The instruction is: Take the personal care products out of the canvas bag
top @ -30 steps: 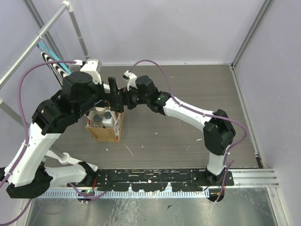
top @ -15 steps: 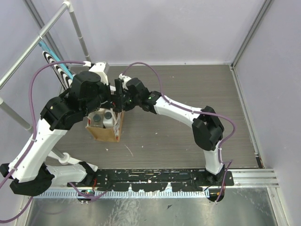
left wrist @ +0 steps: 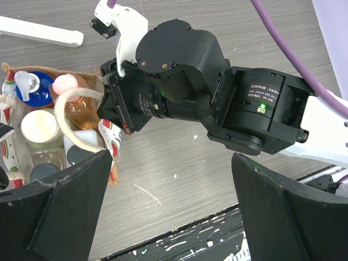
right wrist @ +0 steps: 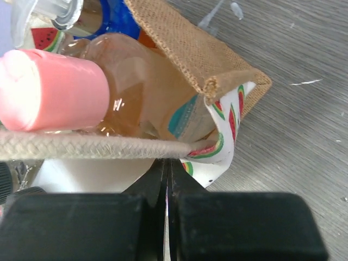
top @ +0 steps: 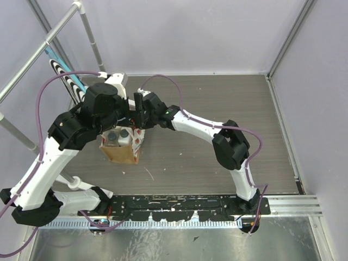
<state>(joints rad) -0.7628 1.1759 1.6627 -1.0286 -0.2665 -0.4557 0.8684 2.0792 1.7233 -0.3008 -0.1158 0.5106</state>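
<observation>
The canvas bag (top: 120,153) stands on the table left of centre, and the personal care products (top: 117,136) stand upright inside it. The left wrist view looks down on a blue bottle (left wrist: 33,89), a pink-capped orange bottle (left wrist: 73,98), a cream cap (left wrist: 39,128) and a black cap (left wrist: 81,152). My right gripper (right wrist: 167,163) is shut on the bag's right rim, where the watermelon-print lining (right wrist: 228,130) folds out under a white rope handle (right wrist: 81,147). The pink cap (right wrist: 54,89) lies just beyond its tips. My left gripper (left wrist: 168,217) hangs open above the table, right of the bag, holding nothing.
A metal rail (top: 54,32) and a black-and-white striped cloth (top: 68,79) stand at the far left. The black mounting strip (top: 179,204) runs along the near edge. The right arm's wrist (left wrist: 185,81) fills the space just right of the bag.
The right gripper moved down to the bag's right rim and shut on it, pulling the lining outward. The left arm shifted slightly; its gripper stays open.
</observation>
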